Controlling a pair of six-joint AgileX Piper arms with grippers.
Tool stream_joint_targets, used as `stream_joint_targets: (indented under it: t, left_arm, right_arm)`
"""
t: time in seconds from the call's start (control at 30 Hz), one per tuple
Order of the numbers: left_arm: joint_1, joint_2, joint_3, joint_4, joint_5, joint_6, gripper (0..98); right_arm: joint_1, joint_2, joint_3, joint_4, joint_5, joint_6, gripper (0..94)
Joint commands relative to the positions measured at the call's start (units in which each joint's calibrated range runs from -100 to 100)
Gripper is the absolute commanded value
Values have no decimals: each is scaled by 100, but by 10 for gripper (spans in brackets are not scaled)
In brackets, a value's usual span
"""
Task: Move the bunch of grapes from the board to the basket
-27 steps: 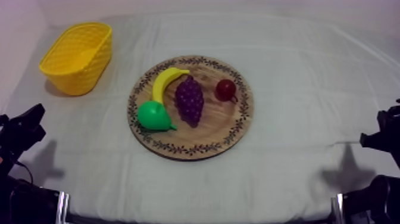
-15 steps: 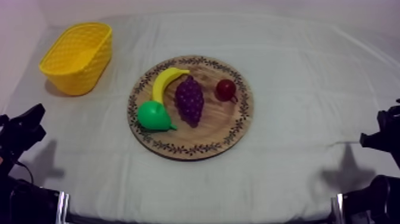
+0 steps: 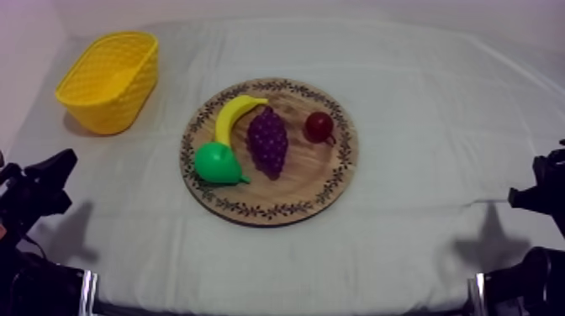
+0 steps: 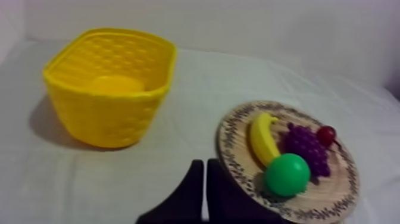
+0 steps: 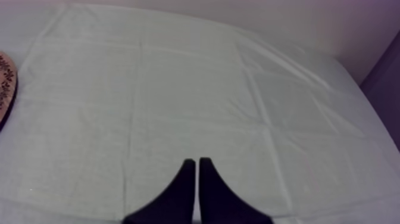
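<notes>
The purple bunch of grapes point(image 3: 268, 140) point(image 4: 306, 148) lies in the middle of the round wooden board point(image 3: 332, 181) point(image 4: 231, 136), between a banana point(image 3: 232, 117) point(image 4: 262, 138) and a small red fruit point(image 3: 319, 127) point(image 4: 325, 134). A green pear point(image 3: 219, 163) point(image 4: 287, 174) sits at the board's near left. The yellow basket point(image 3: 109, 80) point(image 4: 108, 83) stands at the far left, with nothing in it. My left gripper point(image 3: 60, 168) point(image 4: 205, 168) is shut, well above the table at the left, short of the board. My right gripper point(image 3: 546, 168) point(image 5: 194, 166) is shut over bare cloth at the right.
Grey-white cloth point(image 3: 420, 101) covers the table, with open room around the board and between board and basket. The board's rim point(image 5: 5, 89) shows far off from my right gripper.
My left gripper has shifted a little to the right and toward the board. The fruit, the basket and the right arm have not moved.
</notes>
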Motion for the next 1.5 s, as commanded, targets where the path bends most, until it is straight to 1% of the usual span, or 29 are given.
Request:
stream_joint_targets:
  t: [0.0, 0.1, 0.2, 0.23, 0.3, 0.4, 0.47, 0.57, 0.73, 0.83, 0.9, 0.97, 1.13, 1.23, 1.47]
  left_arm:
    - [370, 2, -80, -15, 222, 101, 1]
    - [440, 81, -185, -40, 441, 20, 1]
    - [434, 551, -341, -29, 464, 36, 1]
    - [432, 763, -449, 3, 463, 38, 1]
    - [414, 1235, -768, 170, 491, -18, 1]
    - [342, 2011, -1486, 546, 700, -189, 0]
    - [278, 2537, -2086, 765, 1042, -325, 0]
    - [195, 3311, -3054, 956, 1772, -348, 0]
    - [154, 4582, -4520, 1107, 2981, -171, 0]
    - [171, 5319, -5246, 1185, 3583, -11, 0]
    - [236, 5794, -5650, 1206, 3867, 91, 0]
    - [359, 6250, -6016, 1186, 4068, 210, 0]
    - [753, 7354, -6936, 981, 4432, 578, 0]
    - [952, 7989, -7416, 881, 4518, 743, 0]
    - [1412, 9346, -8420, 805, 4570, 974, 0]
  right_arm:
    - [-3, -2, -5, -1, -4, 3, 3]
    - [-3, -2, -5, -1, -4, 1, 3]
    - [-3, -2, -5, -1, -4, 2, 3]
    - [-3, -2, -5, -1, -4, 1, 3]
    - [-3, -2, -5, -1, -4, 0, 3]
    - [-3, -2, -5, -1, -4, 0, 3]
    - [-3, -2, -5, -1, -4, 0, 3]
    - [-3, -2, -5, -1, -4, 0, 3]
    - [-3, -2, -5, -1, -4, 0, 3]
    - [-3, -2, -5, -1, -4, 0, 3]
    - [-3, -2, -5, -1, -4, 0, 3]
    - [-3, -2, -5, -1, -4, 0, 3]
    - [-3, -2, -5, -1, -4, 0, 3]
    - [-3, -2, -5, -1, -4, 1, 3]
    - [-3, -2, -5, -1, -4, 4, 3]
